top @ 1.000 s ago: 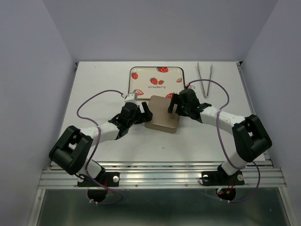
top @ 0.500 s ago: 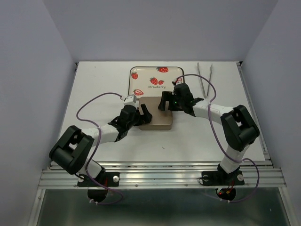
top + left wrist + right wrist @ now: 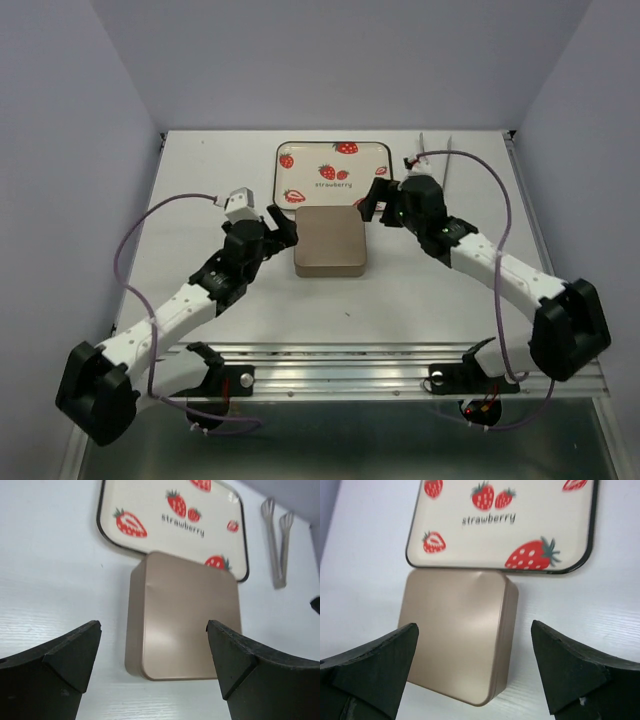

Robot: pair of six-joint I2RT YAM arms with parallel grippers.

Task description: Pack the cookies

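The cookies show in no view; whether they lie inside the closed gold tin (image 3: 331, 242) cannot be told. The tin sits lid-on at mid-table (image 3: 200, 180), right against the near edge of the strawberry tray (image 3: 312, 152); the left gripper (image 3: 152, 627) and the right gripper (image 3: 474, 626) flank it, fingers spread wide, holding nothing; tongs (image 3: 279, 577) lie right of the tray.

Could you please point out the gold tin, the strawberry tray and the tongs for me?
gold tin (image 3: 331, 243): top external view, middle of its lid.
strawberry tray (image 3: 310, 153): top external view, bare cream patch between two printed strawberries.
tongs (image 3: 279, 580): left wrist view, the joined end.
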